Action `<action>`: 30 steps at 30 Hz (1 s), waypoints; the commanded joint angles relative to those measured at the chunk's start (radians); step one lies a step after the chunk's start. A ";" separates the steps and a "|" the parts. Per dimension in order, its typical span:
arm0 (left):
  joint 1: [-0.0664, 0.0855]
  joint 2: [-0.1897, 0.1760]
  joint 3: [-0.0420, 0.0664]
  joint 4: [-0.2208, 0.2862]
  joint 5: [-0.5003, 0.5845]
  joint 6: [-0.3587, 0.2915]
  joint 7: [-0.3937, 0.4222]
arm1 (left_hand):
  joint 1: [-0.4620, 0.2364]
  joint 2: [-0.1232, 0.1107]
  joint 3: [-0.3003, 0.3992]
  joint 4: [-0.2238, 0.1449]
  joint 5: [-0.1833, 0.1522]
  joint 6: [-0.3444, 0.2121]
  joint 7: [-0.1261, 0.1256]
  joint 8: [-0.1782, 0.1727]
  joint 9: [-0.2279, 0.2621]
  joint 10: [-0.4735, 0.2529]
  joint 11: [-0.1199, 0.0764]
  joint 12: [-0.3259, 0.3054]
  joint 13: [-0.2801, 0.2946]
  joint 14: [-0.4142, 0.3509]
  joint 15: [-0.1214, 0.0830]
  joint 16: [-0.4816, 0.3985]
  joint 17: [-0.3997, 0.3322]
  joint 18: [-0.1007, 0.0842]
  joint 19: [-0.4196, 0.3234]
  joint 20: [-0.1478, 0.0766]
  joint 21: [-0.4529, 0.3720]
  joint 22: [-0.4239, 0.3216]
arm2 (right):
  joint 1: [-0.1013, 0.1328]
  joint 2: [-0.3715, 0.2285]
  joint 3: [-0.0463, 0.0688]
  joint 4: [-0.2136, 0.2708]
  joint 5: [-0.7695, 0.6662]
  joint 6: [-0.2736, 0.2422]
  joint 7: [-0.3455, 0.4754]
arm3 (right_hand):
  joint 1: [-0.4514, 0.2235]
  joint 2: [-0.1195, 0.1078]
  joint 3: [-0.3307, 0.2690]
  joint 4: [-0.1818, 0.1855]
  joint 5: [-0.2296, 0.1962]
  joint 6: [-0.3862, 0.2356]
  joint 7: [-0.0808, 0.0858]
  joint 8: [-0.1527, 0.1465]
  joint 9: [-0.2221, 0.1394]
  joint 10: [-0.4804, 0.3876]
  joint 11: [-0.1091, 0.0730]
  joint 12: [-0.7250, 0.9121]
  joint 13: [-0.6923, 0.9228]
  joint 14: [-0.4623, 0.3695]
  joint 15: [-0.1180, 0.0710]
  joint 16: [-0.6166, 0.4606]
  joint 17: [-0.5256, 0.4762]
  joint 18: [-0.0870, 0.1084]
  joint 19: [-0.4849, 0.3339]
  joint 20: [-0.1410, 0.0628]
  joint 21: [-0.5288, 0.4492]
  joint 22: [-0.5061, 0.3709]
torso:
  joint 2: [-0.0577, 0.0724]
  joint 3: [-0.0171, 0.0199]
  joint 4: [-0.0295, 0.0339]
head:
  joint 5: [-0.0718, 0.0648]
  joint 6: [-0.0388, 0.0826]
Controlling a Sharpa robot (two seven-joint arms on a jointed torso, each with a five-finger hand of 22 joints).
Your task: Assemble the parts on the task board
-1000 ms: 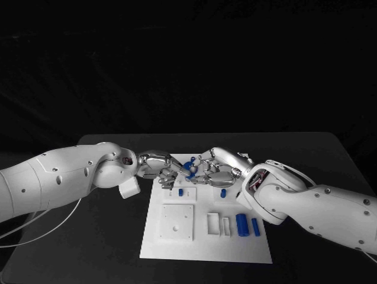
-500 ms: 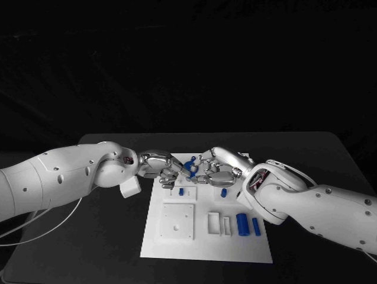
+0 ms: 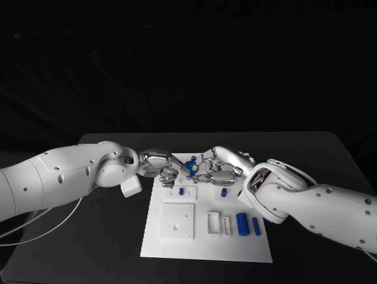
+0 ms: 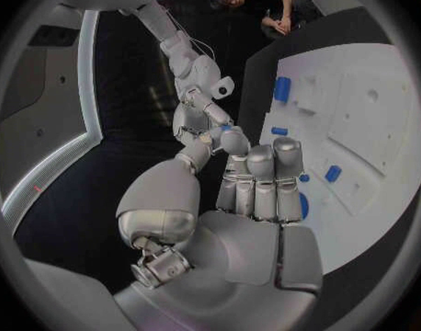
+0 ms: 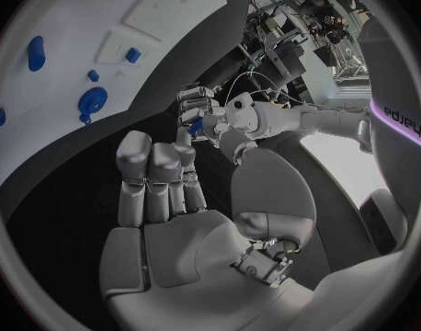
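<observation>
Left hand [image 3: 160, 168] is seen over the far end of the white task board [image 3: 180, 248], fingers curled in, close against the right hand [image 3: 215, 168]; a small blue part [image 3: 189, 170] is pinched between the two hands, which hand actually has the hold can't be told from head view. In left wrist view the left hand [image 4: 257, 191] shows fingers folded w/ a bit of blue at the tips. In right wrist view the right hand [image 5: 165, 191] has fingers bent over the palm, nothing plainly seen inside.

On the board: two blue cylinders [image 3: 241, 225] lying side by side near right arm, small blue pieces [image 3: 181, 191] mid-board, white rectangular block [image 3: 177, 222] toward the near end. Board rests on black tabletop [image 3: 325, 154].
</observation>
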 commanded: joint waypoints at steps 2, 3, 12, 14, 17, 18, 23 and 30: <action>0.001 0.001 0.001 0.000 0.004 -0.018 0.010 | -0.013 -0.004 0.086 0.029 0.003 0.030 0.004 0.065 0.046 0.008 -0.001 -0.002 -0.001 0.018 -0.024 0.001 -0.001 0.007 0.006 -0.104 0.002 0.011 | -0.001 -0.001 -0.001 -0.001 -0.024 0.009 -0.007 | -0.008 -0.002 -0.006 -0.002 0.003 0.018 0.022 -0.002 0.001 -0.004 -0.003 -0.007 0.001 -0.003 -0.002 -0.004 0.001 0.086 -0.004 -0.007 -0.001 0.012 | 0.000 0.0000 -0.0002 | 0.001 -0.001; 0.001 0.001 0.001 0.000 0.004 -0.018 0.009 | -0.014 -0.004 0.087 0.028 0.004 0.031 0.004 0.065 0.047 0.008 -0.001 -0.001 -0.001 0.018 -0.024 0.001 -0.001 0.007 0.006 -0.104 0.002 0.011 | -0.001 0.000 -0.001 -0.001 -0.024 0.011 -0.007 | -0.008 -0.002 -0.006 -0.002 0.003 0.018 0.022 -0.002 0.001 -0.004 -0.003 -0.007 0.001 -0.003 -0.002 -0.004 0.001 0.086 -0.004 -0.007 -0.001 0.012 | 0.000 0.0000 -0.0002 | 0.001 -0.001; 0.001 0.002 0.000 -0.002 0.004 -0.029 0.000 | -0.029 -0.005 0.104 0.026 0.012 0.032 0.002 0.073 0.057 0.012 -0.003 0.000 -0.001 0.021 -0.026 0.003 -0.001 0.007 0.009 -0.107 0.005 0.012 | -0.001 0.001 -0.001 0.000 -0.024 0.019 -0.004 | -0.008 -0.003 -0.008 -0.003 0.002 0.018 0.023 -0.002 0.001 -0.005 -0.003 -0.007 0.001 -0.003 -0.002 -0.004 0.001 0.086 -0.004 -0.007 -0.001 0.012 | 0.000 -0.0001 0.0004 | 0.001 -0.001; 0.001 0.002 0.000 -0.001 0.004 -0.038 -0.004 | -0.031 -0.005 0.106 0.026 0.013 0.033 0.001 0.074 0.058 0.013 -0.003 0.000 -0.001 0.021 -0.026 0.003 -0.001 0.007 0.010 -0.107 0.005 0.012 | -0.001 0.001 -0.001 0.002 -0.024 0.020 -0.003 | -0.008 -0.003 -0.008 -0.003 0.002 0.018 0.023 -0.002 0.001 -0.005 -0.003 -0.007 0.001 -0.003 -0.002 -0.004 0.001 0.086 -0.004 -0.007 -0.001 0.012 | 0.000 -0.0003 0.0001 | 0.002 -0.003; 0.001 0.002 0.000 -0.002 0.009 -0.043 -0.012 | -0.035 -0.004 0.108 0.026 0.015 0.034 0.001 0.076 0.060 0.014 -0.004 0.000 -0.001 0.022 -0.026 0.003 -0.001 0.007 0.010 -0.108 0.006 0.013 | -0.001 0.001 -0.002 0.005 -0.024 0.018 -0.001 | -0.008 -0.003 -0.009 -0.004 0.002 0.018 0.023 -0.002 0.001 -0.004 -0.003 -0.007 0.001 -0.003 -0.002 -0.004 0.001 0.086 -0.004 -0.007 -0.002 0.012 | 0.000 0.0001 0.0000 | 0.002 -0.004; 0.001 0.002 0.000 -0.001 0.012 -0.040 -0.012 | -0.038 -0.004 0.109 0.026 0.016 0.035 0.001 0.078 0.062 0.014 -0.004 0.000 -0.001 0.022 -0.027 0.004 -0.001 0.007 0.011 -0.108 0.006 0.013 | -0.001 0.001 -0.002 0.005 -0.025 0.016 -0.002 | -0.008 -0.003 -0.009 -0.004 0.002 0.018 0.023 -0.002 0.001 -0.004 -0.003 -0.007 0.001 -0.003 -0.002 -0.004 0.001 0.086 -0.004 -0.007 -0.002 0.012 | 0.000 0.0005 0.0000 | 0.002 -0.004; 0.001 0.002 -0.002 0.004 0.017 -0.062 -0.049 | -0.046 -0.003 0.112 0.025 0.019 0.037 -0.001 0.082 0.067 0.016 -0.005 0.001 -0.001 0.024 -0.028 0.005 0.000 0.007 0.011 -0.109 0.008 0.013 | -0.001 0.000 -0.002 -0.004 -0.046 -0.018 -0.013 | -0.008 -0.003 -0.009 -0.004 0.002 0.018 0.023 -0.002 0.001 -0.005 -0.003 -0.007 0.001 -0.003 -0.002 -0.004 0.001 0.086 -0.004 -0.007 -0.002 0.012 | 0.001 0.0005 0.0000 | 0.003 -0.003; 0.001 -0.001 -0.003 0.008 0.029 -0.094 -0.082 | -0.083 0.003 0.119 0.022 0.062 0.051 -0.008 0.102 0.090 0.015 -0.013 0.003 0.001 0.022 -0.034 0.007 0.001 0.006 0.009 -0.111 0.013 0.016 | -0.001 -0.004 -0.002 -0.023 -0.077 -0.062 -0.038 | -0.010 -0.022 -0.014 -0.004 0.000 -0.001 0.029 -0.013 -0.001 -0.014 0.002 -0.016 -0.002 -0.007 0.003 -0.011 0.000 0.086 -0.008 -0.007 -0.008 0.010 | 0.000 -0.0002 -0.0001 | 0.003 -0.003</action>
